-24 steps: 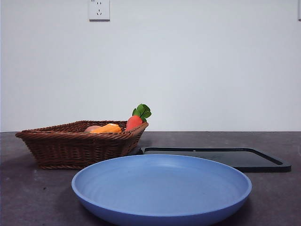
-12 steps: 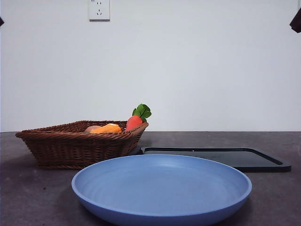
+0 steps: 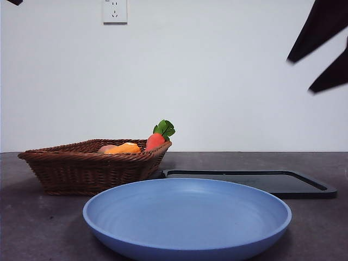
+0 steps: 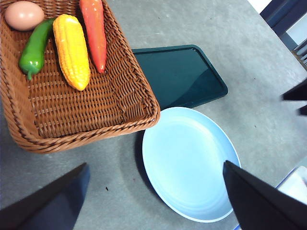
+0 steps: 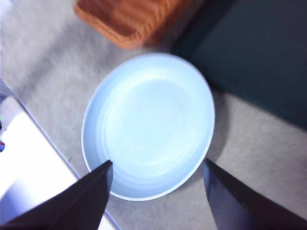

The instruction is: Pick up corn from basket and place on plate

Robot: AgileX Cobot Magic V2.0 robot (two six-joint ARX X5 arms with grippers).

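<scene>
Corn [image 4: 71,51] is seen lying in the basket [image 4: 96,103], a brown woven wicker one with flaring sides, set on a dark grey table [image 4: 192,28]. From the left wrist view the cob, yellow-orange with lengthwise ridges, is shown between a green pepper [image 4: 32,49] on one side and a red-orange carrot [image 4: 94,31] on the other, with a small peach-pink egg-shaped item [image 4: 24,15] near the pepper's far end. No gripper is touching the corn. In the front view only the top of the corn [image 3: 125,148] is seen above the basket rim [image 3: 81,163], with the carrot's green leaves [image 3: 164,129] rising beside it.

A round light-blue plate [image 3: 187,220] with nothing on it is placed just beside the basket, nearest the front camera. A flat black tray [image 3: 255,182] is laid behind the plate, next to the basket.

The left gripper [image 4: 153,201] is held high above the table near the plate and basket, its two black jaws spread wide with nothing between them. The right gripper [image 5: 157,189] is held up to the right of the plate [image 5: 148,124], its jaws likewise spread wide and holding nothing; that view is blurred. In the front view the right gripper [image 3: 321,49] is seen as two dark shapes at the upper right corner
</scene>
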